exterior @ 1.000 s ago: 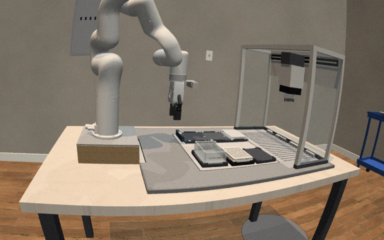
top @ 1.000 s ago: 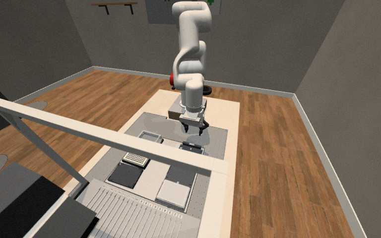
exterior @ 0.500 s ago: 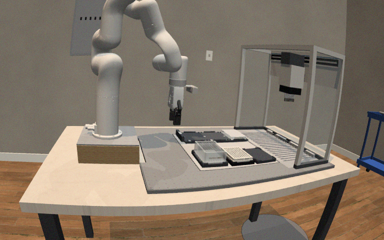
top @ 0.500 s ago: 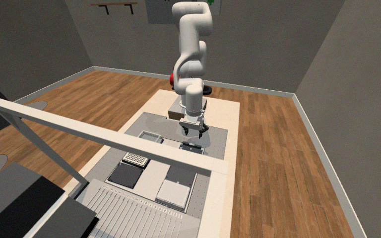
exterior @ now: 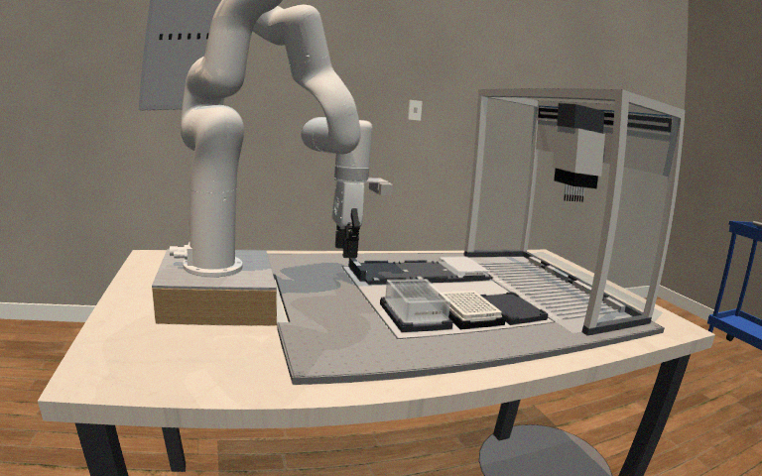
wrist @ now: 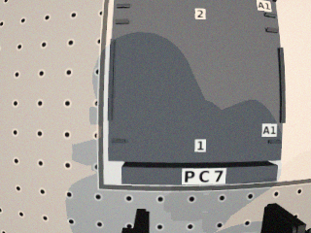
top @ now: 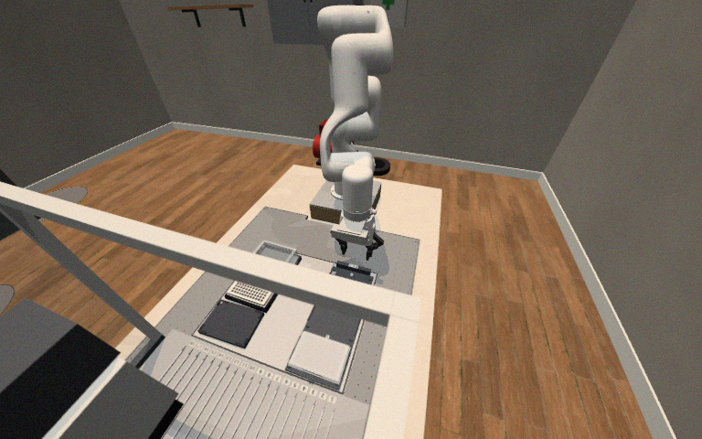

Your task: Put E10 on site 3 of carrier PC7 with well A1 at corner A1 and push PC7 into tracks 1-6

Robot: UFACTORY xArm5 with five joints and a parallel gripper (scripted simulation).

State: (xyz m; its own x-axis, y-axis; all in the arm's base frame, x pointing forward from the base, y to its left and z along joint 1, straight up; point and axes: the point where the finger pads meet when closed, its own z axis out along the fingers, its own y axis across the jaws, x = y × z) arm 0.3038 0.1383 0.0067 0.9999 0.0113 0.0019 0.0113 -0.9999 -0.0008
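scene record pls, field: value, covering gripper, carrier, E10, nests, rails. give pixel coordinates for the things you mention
gripper: open, holding nothing, hovering near the handle end (top: pixel 356 251) (exterior: pixel 349 247) (wrist: pixel 206 220)
carrier: PC7 (top: pixel 353 268) (exterior: pixel 418 271) (wrist: pixel 200 87), on apron, outside the rails
E10: white plate (top: pixel 319 356) (exterior: pixel 463 266), at carrier's rail end, site 3; exact seating not clear
S1: clear block E07 (top: pixel 275 251) (exterior: pixel 417 297)
S2: 96-well plate E01 (top: pixel 250 293) (exterior: pixel 470 303)
S3: nest (top: pixel 231 323) (exterior: pixel 517 308), empty
rails: RAILS (top: pixel 243 398) (exterior: pixel 553 286), no carrier in tracks

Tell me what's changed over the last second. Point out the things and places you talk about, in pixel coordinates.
The hand (top: pixel 356 256) (exterior: pixel 349 252) (wrist: pixel 207 230) has moved down, nearing the level of the carrier (top: pixel 336 316) (exterior: pixel 418 270) (wrist: pixel 160 107) at its handle end. It took hold of nothing and let go of nothing. The carrier and plates stayed put.
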